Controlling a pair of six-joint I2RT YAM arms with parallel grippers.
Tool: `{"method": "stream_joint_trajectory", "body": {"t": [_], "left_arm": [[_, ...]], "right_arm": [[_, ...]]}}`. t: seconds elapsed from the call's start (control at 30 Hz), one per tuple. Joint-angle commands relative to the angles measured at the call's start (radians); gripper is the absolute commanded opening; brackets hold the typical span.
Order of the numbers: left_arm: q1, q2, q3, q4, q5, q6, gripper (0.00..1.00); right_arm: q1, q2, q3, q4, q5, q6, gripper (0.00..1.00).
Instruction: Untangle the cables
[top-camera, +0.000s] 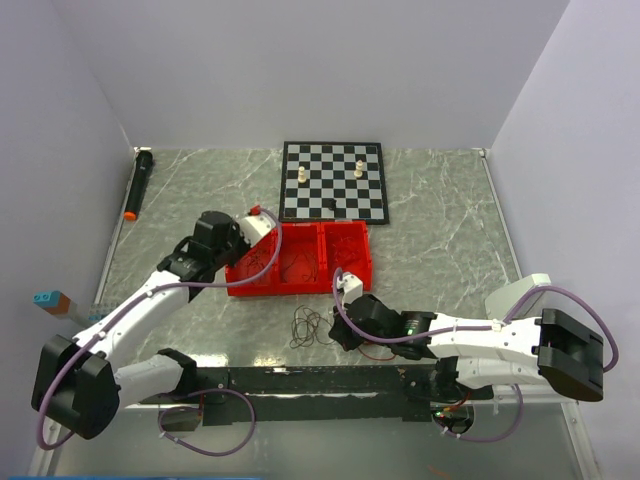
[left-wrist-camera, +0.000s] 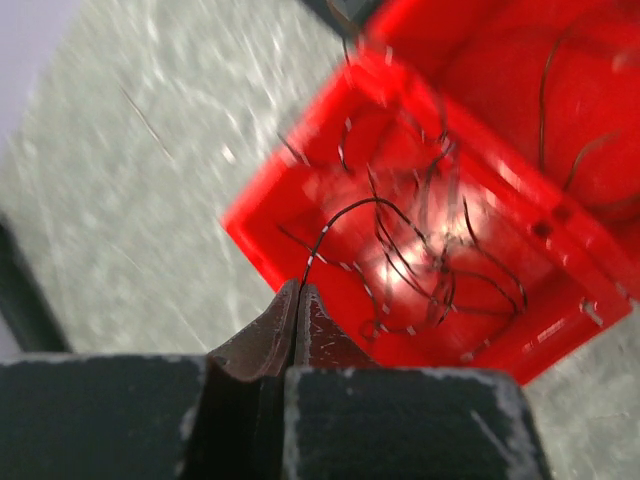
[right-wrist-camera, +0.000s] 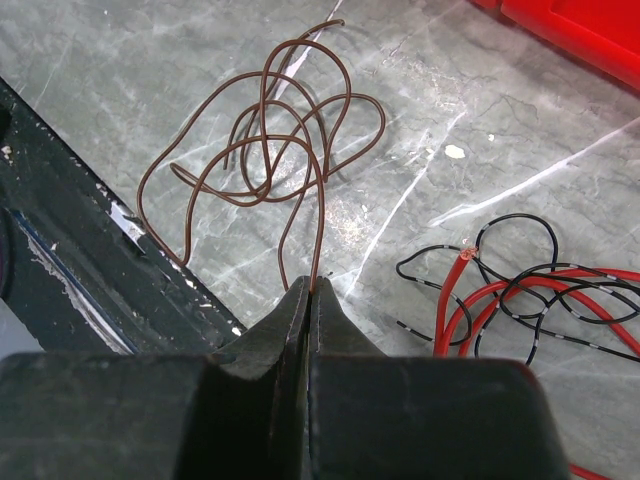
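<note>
Marble tabletop (right-wrist-camera: 480, 110), right end effector (right-wrist-camera: 308, 290) pinching brown wire (right-wrist-camera: 265, 130), left end effector (left-wrist-camera: 297, 297) pinching black wire (left-wrist-camera: 350, 215)

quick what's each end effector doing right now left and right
Left end effector: closed, pinching a thin dark wire over the red tray.
Right end effector: closed on the brown wire.

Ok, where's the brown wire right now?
The brown wire lies looped on the table near the front edge, left of the red and black wires in the right wrist view, one end pinched in the shut right gripper.
</note>
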Motion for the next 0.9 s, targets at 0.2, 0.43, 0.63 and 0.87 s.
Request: {"method": "stream_joint_trajectory", "body": {"t": [0.2, 0.43, 0.63, 0.87], "left_arm": [[0.035, -0.019, -0.078, 0.052, -0.129, -0.162, 0.01], [0.036, -0.102, -0.127, 0.013, -0.084, -0.165, 0.01], [0.036, 0.017, -0.067, 0.082, -0.040, -0.176, 0.01], [0.022, 0.170, 0.055, 0.157, 0.000, -0.164, 0.01]], "right_arm": [[0.008, -0.013, 0.004, 0.019, 0.023, 0.011, 0.00], [0.008, 0.001, 0.013, 0.018, 0.017, 0.005, 0.00], [0.008, 0.014, 0.020, 0.019, 0.015, 0.005, 0.00], [0.008, 0.022, 0.025, 0.021, 0.014, 0.005, 0.00]]}}
